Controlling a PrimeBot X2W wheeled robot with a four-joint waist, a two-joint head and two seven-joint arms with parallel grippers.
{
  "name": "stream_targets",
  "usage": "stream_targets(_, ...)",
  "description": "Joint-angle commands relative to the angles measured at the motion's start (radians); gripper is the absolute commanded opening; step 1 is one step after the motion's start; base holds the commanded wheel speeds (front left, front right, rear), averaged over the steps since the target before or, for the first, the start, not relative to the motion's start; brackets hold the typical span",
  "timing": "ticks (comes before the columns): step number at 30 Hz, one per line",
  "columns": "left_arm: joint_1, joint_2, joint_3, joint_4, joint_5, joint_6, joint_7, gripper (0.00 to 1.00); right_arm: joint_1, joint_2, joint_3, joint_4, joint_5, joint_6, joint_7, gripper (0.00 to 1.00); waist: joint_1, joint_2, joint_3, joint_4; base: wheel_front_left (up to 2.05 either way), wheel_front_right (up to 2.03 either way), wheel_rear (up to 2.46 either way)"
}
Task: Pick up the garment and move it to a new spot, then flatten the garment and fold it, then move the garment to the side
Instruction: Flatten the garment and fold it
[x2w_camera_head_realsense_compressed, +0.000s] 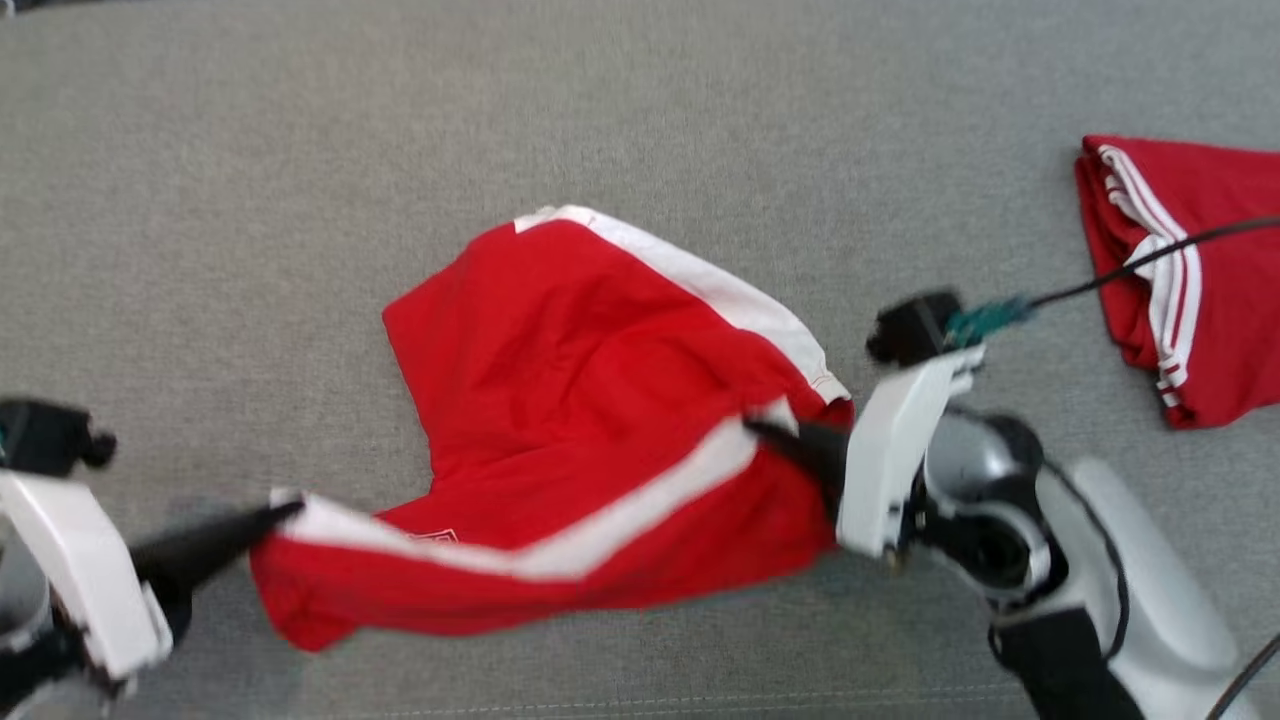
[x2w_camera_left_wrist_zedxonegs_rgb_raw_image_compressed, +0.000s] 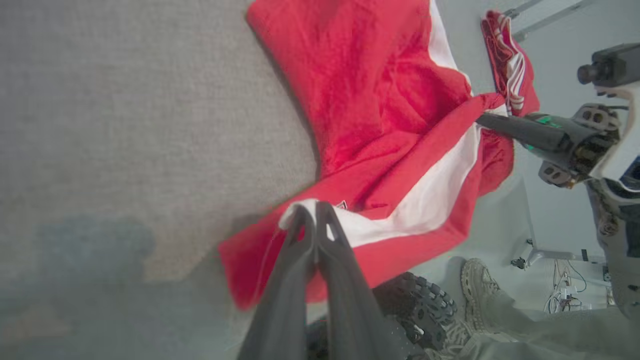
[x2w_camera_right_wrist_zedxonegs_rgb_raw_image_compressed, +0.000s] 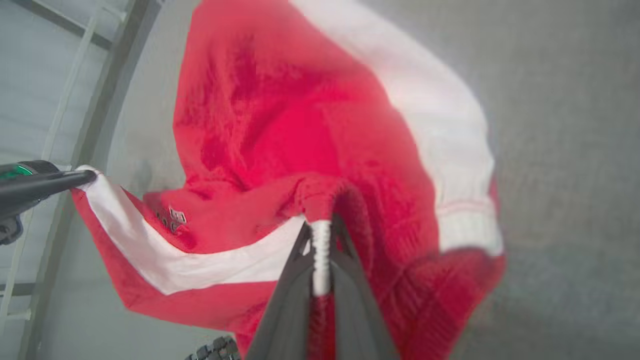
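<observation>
The garment (x2w_camera_head_realsense_compressed: 560, 400) is a pair of red shorts with white side stripes, held up by its near edge over the grey fabric surface (x2w_camera_head_realsense_compressed: 200, 200) while its far part trails on it. My left gripper (x2w_camera_head_realsense_compressed: 285, 512) is shut on the white-striped corner at the left; its closed fingers pinch that corner (x2w_camera_left_wrist_zedxonegs_rgb_raw_image_compressed: 312, 212) in the left wrist view. My right gripper (x2w_camera_head_realsense_compressed: 765, 428) is shut on the opposite corner, with the white stripe pinched between its fingers (x2w_camera_right_wrist_zedxonegs_rgb_raw_image_compressed: 321, 235). The garment (x2w_camera_right_wrist_zedxonegs_rgb_raw_image_compressed: 300, 125) hangs stretched between both grippers.
A second red garment with thin white stripes (x2w_camera_head_realsense_compressed: 1190, 280), folded, lies at the right edge of the surface. A black cable (x2w_camera_head_realsense_compressed: 1150, 260) crosses above it. In the left wrist view a person's shoe (x2w_camera_left_wrist_zedxonegs_rgb_raw_image_compressed: 480, 290) and a wheel (x2w_camera_left_wrist_zedxonegs_rgb_raw_image_compressed: 415, 305) show below the surface edge.
</observation>
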Motion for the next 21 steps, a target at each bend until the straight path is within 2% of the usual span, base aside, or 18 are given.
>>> stream_targets(1, -0.079, 0.015, 0.097, 0.033, -0.014, 0.000, -0.020, 0.00, -0.118, 0.009, 0.024, -0.002, 0.027, 0.000, -0.107, 0.00, 0.0000, 0.0000, 0.148, -0.002, 0.00, 0.00, 0.00)
stream_targets(3, -0.159, -0.036, 0.195, 0.110, -0.020, 0.000, -0.048, 0.00, -0.281, 0.009, 0.038, 0.083, 0.048, 0.000, -0.306, 0.00, 0.0000, 0.0000, 0.201, -0.003, 0.00, 0.00, 0.00)
stream_targets(5, -0.262, -0.087, 0.304, 0.179, 0.035, 0.000, -0.139, 0.00, -0.463, 0.009, 0.036, 0.185, 0.062, 0.000, -0.537, 0.00, 0.0000, 0.0000, 0.237, -0.003, 0.00, 0.00, 0.00)
stream_targets(6, -0.326, -0.106, 0.364, 0.207, 0.094, 0.000, -0.228, 0.00, -0.563, 0.009, 0.018, 0.241, 0.024, 0.000, -0.678, 0.00, 0.0000, 0.0000, 0.246, -0.005, 0.00, 0.00, 0.00)
stream_targets(8, -0.436, -0.148, 0.450, 0.230, 0.182, 0.000, -0.396, 0.00, -0.737, 0.009, 0.011, 0.333, 0.020, 0.000, -0.904, 0.00, 0.0000, 0.0000, 0.245, -0.003, 0.00, 0.00, 0.00)
stream_targets(9, -0.482, -0.163, 0.492, 0.234, 0.206, 0.000, -0.444, 0.00, -0.810, 0.009, 0.017, 0.374, 0.001, 0.000, -0.989, 0.00, 0.0000, 0.0000, 0.242, -0.003, 0.00, 0.00, 0.00)
stream_targets(11, -0.539, -0.178, 0.532, 0.216, 0.241, 0.000, -0.469, 0.00, -0.905, 0.009, 0.064, 0.439, 0.057, 0.000, -1.051, 0.00, 0.0000, 0.0000, 0.229, 0.000, 0.00, 0.00, 0.00)
stream_targets(14, -0.551, -0.172, 0.570, 0.205, 0.275, 0.000, -0.477, 0.00, -0.955, 0.009, 0.147, 0.507, 0.144, 0.000, -1.073, 0.00, 0.0000, 0.0000, 0.220, -0.012, 0.00, 0.00, 0.00)
stream_targets(16, -0.516, -0.172, 0.604, 0.205, 0.273, 0.000, -0.478, 0.00, -0.946, 0.009, 0.202, 0.538, 0.198, 0.000, -1.075, 0.00, 0.0000, 0.0000, 0.227, -0.017, 0.00, 0.00, 0.00)
stream_targets(19, -0.425, -0.165, 0.644, 0.203, 0.285, 0.000, -0.478, 0.00, -0.909, 0.009, 0.260, 0.574, 0.215, 0.000, -1.080, 0.00, 0.0000, 0.0000, 0.245, -0.023, 0.00, 0.00, 0.00)
stream_targets(21, -0.347, -0.181, 0.670, 0.189, 0.270, 0.000, -0.478, 0.00, -0.867, 0.009, 0.281, 0.606, 0.228, 0.000, -1.071, 0.00, 0.0000, 0.0000, 0.256, -0.024, 0.00, 0.00, 0.00)
